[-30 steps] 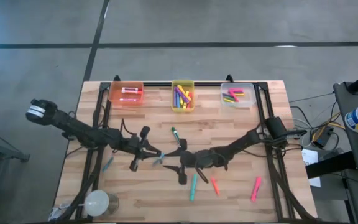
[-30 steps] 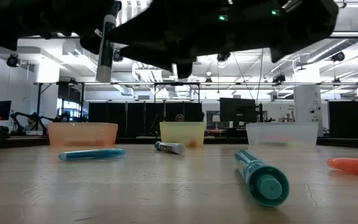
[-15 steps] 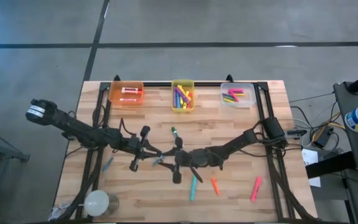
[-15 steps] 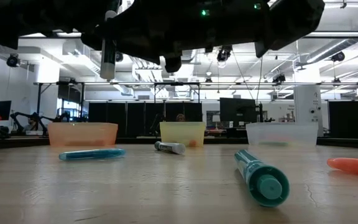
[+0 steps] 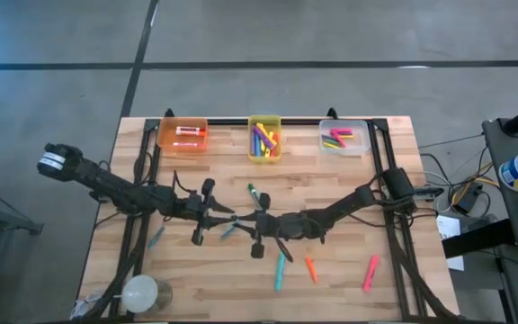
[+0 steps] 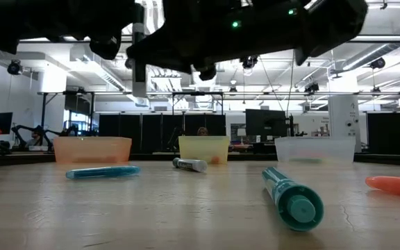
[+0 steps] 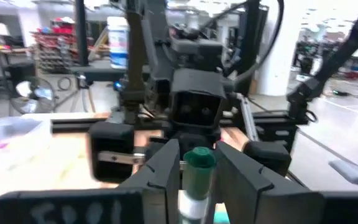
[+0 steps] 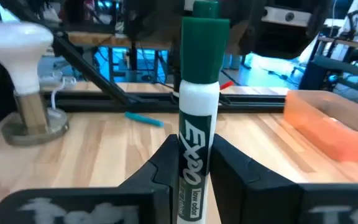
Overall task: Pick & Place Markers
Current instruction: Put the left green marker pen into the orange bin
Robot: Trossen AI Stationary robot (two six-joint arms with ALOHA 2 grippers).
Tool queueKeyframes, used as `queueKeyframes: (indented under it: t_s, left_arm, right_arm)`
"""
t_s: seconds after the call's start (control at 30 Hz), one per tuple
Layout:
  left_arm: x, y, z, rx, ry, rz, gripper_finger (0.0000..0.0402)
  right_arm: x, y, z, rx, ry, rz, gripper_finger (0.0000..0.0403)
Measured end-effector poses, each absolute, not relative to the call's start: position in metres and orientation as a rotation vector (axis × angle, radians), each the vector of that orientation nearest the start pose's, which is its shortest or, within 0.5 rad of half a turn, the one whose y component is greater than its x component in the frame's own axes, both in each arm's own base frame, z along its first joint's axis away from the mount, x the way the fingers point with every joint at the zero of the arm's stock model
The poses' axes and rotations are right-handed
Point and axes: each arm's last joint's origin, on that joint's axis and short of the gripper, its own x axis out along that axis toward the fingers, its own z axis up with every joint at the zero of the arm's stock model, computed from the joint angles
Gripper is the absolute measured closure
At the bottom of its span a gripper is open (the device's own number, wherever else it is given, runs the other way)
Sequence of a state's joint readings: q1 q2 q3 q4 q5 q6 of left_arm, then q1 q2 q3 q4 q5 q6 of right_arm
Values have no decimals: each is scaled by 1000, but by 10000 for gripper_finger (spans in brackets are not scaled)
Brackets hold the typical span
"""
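High view: the left hand (image 5: 224, 221) and the right hand (image 5: 245, 225) meet tip to tip over the middle of the desk (image 5: 370, 233). Three bins line the 12 o'clock edge. The orange bin (image 5: 183, 135) at 11 o'clock holds pink and red markers. The yellow bin (image 5: 264, 138) at 12 holds a pile of purple, yellow, blue and orange ones. The clear bin (image 5: 343, 138) at 1 o'clock holds pink and yellow-green ones. Loose on the wood lie a green-capped marker (image 5: 251, 191) just toward 12 of the hands, a blue marker (image 5: 156, 238) at 8 o'clock, and a teal marker (image 5: 280, 270), an orange marker (image 5: 311, 268) and a pink marker (image 5: 370, 272) toward 5 o'clock. A white domed object (image 5: 140, 292) stands at 7 o'clock.

Low view: both arms hang dark overhead, clear of the desk. The bins stand in a row at the far edge, with the blue, green-capped, teal and orange markers lying in front of them.

Left wrist view: a green marker (image 7: 196, 177) stands cap-up in the left hand, facing the right arm's wrist. Whether this hand presses it, I cannot tell.

Right wrist view: the right hand pinches the green marker's white barrel on both sides and holds it upright above the desk, cap at 12 o'clock. The orange bin, the blue marker and the domed object lie beyond.
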State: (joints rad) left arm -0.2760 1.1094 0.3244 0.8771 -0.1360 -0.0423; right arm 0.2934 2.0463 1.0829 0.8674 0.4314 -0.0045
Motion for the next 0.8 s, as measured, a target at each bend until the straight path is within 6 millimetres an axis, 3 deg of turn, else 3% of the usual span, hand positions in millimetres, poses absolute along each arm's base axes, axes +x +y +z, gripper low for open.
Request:
queueKeyframes:
  t_s: [0.33, 0.8]
  left_arm:
    - [208, -54, 205, -50, 33, -117, 292]
    - [216, -59, 202, -62, -6, -193, 292]
  right_arm:
    - [386, 104, 184, -1, -108, -123, 338]
    - [398, 102, 199, -17, -170, -65, 336]
